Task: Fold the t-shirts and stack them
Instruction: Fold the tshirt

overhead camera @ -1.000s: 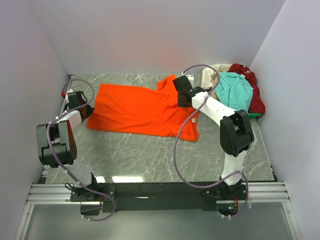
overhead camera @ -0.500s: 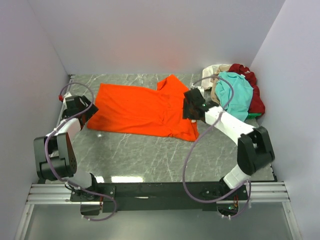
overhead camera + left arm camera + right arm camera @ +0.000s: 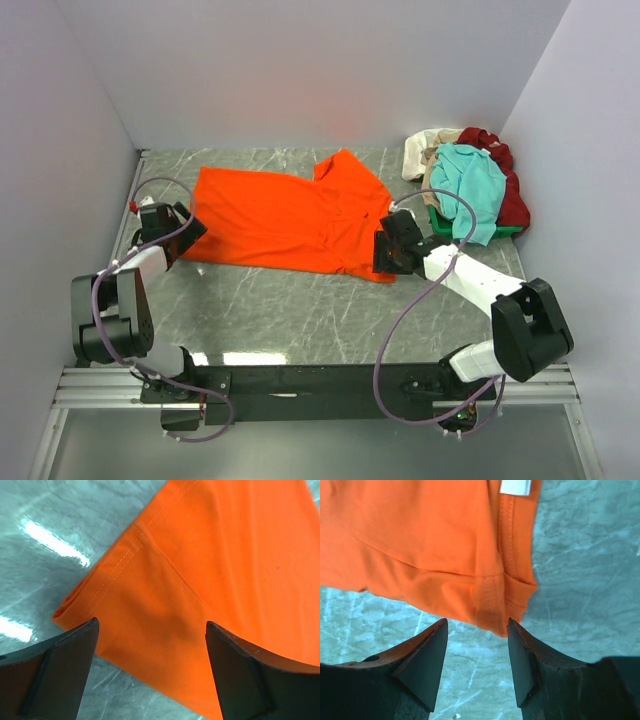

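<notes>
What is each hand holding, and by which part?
Nothing: the left hand and right hand both hang open over edges of the orange t-shirt.

We see bare table point(image 3: 290, 315) open along the near side, in front of the orange shirt point(image 3: 280, 215) spread across the middle; a heap of shirts point(image 3: 475, 185) fills the far right corner, and walls point(image 3: 60, 150) close left, right and back.

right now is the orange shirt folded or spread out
Spread out: the orange shirt lies flat and full length on the table.
</notes>
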{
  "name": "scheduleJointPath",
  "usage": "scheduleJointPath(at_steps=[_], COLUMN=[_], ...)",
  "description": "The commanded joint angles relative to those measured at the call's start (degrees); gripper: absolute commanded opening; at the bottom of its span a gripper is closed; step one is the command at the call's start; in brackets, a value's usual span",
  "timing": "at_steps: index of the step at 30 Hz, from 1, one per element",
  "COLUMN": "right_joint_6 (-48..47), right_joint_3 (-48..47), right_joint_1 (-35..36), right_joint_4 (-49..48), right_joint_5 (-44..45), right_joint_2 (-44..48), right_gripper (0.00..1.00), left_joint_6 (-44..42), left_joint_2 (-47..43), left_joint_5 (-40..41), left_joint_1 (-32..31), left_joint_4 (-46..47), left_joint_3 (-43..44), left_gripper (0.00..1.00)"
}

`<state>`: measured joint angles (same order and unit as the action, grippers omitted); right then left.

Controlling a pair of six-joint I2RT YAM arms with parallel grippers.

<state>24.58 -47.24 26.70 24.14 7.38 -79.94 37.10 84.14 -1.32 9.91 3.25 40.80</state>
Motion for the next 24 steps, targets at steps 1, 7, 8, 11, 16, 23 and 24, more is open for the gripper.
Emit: scheduleJointPath(at_steps=[1,7,8,11,16,23,24], right_joint_6=[0.38,0.3,0.03,-0.23,-0.5,-1.02,-0.94], right_joint_3=[0.75,1.54,1.8,3.21,4.79,4.18,4.0], right_joint_1=[-0.59,-1.47,-1.73,-2.61,-4.02,-4.9,-5.08], right_joint_4=[-3.4,-2.87,-2.78,-2.78,-3.93,-4.98,-5.15], right_joint_5=[-1.22,-0.08,-0.26,-0.7,-3.24,-5.44,-5.79], right_joint_2=[-0.21,0.14,0.4,1.28,0.49,-1.18,-1.62], right_gripper=[0.58,0.57,0.57,0.56,0.51,0.42,0.41], left_joint_6=[0.78,0.96,0.95,0.87,0.43,-0.1,-0.1], left_joint_2=[2.78,7.26,7.62,7.45,6.39,6.65,6.74], left_joint_5=[-3.42,-5.18,-5.09,-4.83,-4.39,-5.09,-5.09], left_joint_1=[-0.07,0.28,0.37,1.07,2.04,3.01,3.09], left_joint_4=[4.13,4.75,4.58,4.4,3.79,3.52,3.52], left_joint_3=[-0.46,0.69,0.86,0.69,0.42,0.69,0.78], left_gripper=[0.93,0.94,0.94,0.94,0.95,0.95,0.95])
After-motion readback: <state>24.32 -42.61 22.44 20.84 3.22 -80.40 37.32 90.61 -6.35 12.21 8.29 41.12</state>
